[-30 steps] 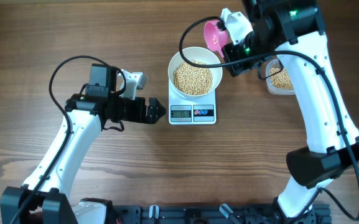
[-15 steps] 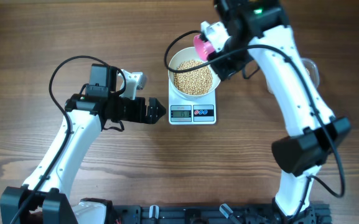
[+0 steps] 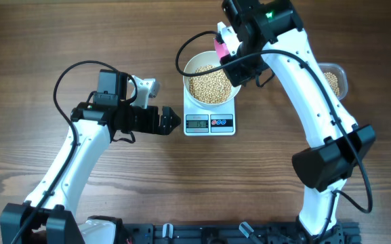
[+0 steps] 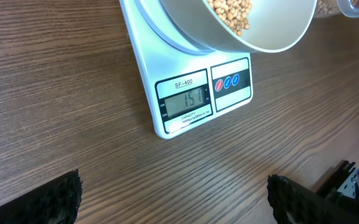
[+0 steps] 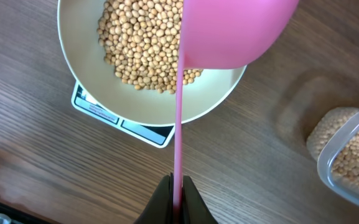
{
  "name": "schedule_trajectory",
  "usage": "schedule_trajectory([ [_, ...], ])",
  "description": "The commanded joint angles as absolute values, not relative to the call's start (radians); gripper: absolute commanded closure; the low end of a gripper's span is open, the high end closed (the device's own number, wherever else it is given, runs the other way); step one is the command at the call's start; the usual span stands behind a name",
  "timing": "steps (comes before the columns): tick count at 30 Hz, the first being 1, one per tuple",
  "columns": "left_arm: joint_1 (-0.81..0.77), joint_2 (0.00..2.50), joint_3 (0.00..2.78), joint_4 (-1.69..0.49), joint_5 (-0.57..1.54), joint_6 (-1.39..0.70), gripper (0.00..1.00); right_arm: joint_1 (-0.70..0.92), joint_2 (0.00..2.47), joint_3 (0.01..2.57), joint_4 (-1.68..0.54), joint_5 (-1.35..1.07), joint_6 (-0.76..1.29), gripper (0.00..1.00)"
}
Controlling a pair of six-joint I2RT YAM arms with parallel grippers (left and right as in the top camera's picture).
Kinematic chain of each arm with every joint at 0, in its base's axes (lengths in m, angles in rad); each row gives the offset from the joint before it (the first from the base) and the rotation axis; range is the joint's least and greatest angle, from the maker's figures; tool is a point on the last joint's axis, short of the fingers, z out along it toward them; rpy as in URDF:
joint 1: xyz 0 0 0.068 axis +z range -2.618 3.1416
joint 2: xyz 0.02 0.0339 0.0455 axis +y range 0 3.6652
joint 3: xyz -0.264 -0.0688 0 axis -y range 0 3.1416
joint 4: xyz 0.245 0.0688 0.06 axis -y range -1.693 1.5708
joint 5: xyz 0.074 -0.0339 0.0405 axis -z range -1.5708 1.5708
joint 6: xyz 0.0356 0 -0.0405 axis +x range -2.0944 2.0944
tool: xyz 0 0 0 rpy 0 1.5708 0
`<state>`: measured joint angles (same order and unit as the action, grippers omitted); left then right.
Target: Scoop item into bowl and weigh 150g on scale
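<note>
The right tool [image 5: 178,198] is pinched on the thin handle of a pink scoop [image 5: 229,31], whose cup hangs over the far right rim of the bowl [image 5: 79,68]. The bowl stands on the scale [image 3: 210,123] with a heap of beans [image 5: 142,43] inside. More beans fill a clear tub [image 5: 353,155] to the right. The left tool [image 3: 171,120], spread wide and empty, is just left of the scale on the counter [image 3: 59,34].

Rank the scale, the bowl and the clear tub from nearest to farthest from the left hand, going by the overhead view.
1. scale: right in front of the left hand, at its fingertips.
2. bowl: sitting on the scale's far end, a little further back.
3. tub: far over on the right side of the table, past the right arm.
</note>
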<state>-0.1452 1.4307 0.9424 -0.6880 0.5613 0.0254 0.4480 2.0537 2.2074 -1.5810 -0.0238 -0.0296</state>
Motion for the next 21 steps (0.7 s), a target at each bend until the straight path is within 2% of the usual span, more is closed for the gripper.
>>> schedule_trajectory([
  [1, -0.148, 1.435, 0.962, -0.685, 0.555, 0.046, 0.00, 0.448, 2.048, 2.215, -1.560, -0.003, 0.000, 0.96],
  [11, -0.148, 1.435, 0.962, -0.685, 0.555, 0.046, 0.00, 0.448, 2.048, 2.215, -1.523, 0.000, -0.009, 0.96],
  [21, -0.148, 1.435, 0.962, -0.685, 0.555, 0.046, 0.00, 0.450, 2.076, 2.214, -1.583, 0.000, -0.087, 0.96],
])
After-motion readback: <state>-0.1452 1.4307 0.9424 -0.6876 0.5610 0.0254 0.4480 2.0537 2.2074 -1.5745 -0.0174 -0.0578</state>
